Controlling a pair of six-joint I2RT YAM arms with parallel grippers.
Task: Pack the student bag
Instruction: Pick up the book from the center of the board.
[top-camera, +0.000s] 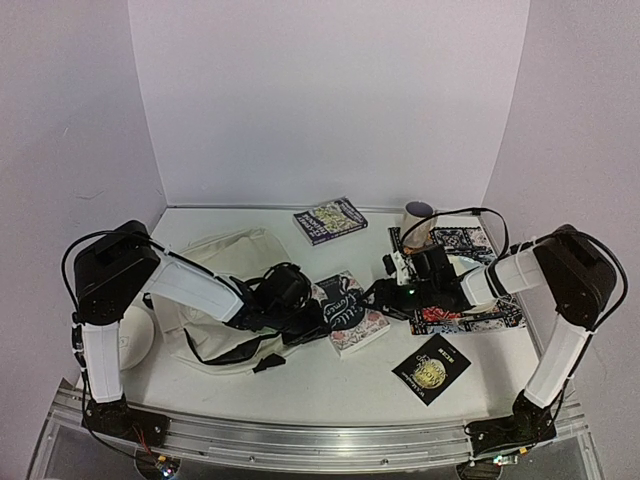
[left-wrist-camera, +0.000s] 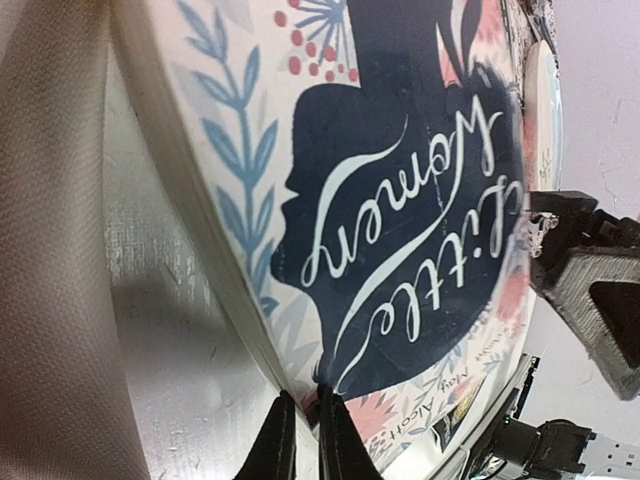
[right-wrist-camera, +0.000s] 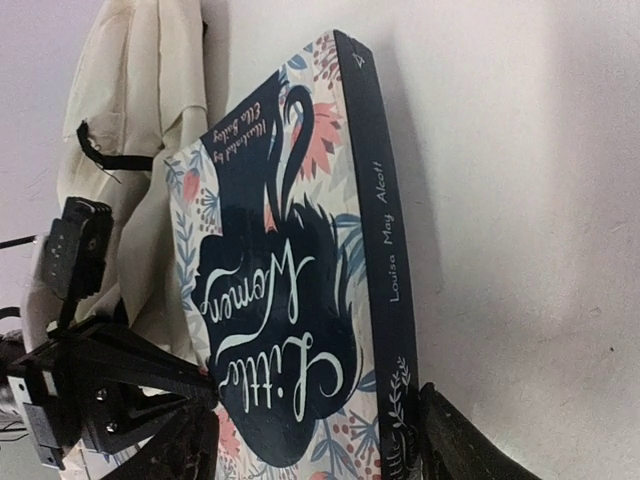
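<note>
The cream student bag (top-camera: 222, 262) lies slumped at the left, and its fabric also shows in the wrist views (left-wrist-camera: 50, 250) (right-wrist-camera: 130, 100). Right beside it lies the Little Women book (top-camera: 350, 312) (left-wrist-camera: 400, 200) (right-wrist-camera: 290, 280), with a navy silhouette cover. My left gripper (top-camera: 318, 322) (left-wrist-camera: 303, 430) is shut, pinching the book's near cover edge. From the right, my right gripper (top-camera: 385, 295) (right-wrist-camera: 320, 445) straddles the book's width. One of its fingers (right-wrist-camera: 450, 440) rests against the navy spine and the other against the page edge, so both arms hold the book.
A patterned book (top-camera: 330, 220) lies near the back wall, with a mug (top-camera: 417, 222) to its right. Under my right arm sits a red-black patterned placemat (top-camera: 470, 318). A black book with a gold emblem (top-camera: 432, 368) lies front right. A white rounded object (top-camera: 135, 335) sits far left.
</note>
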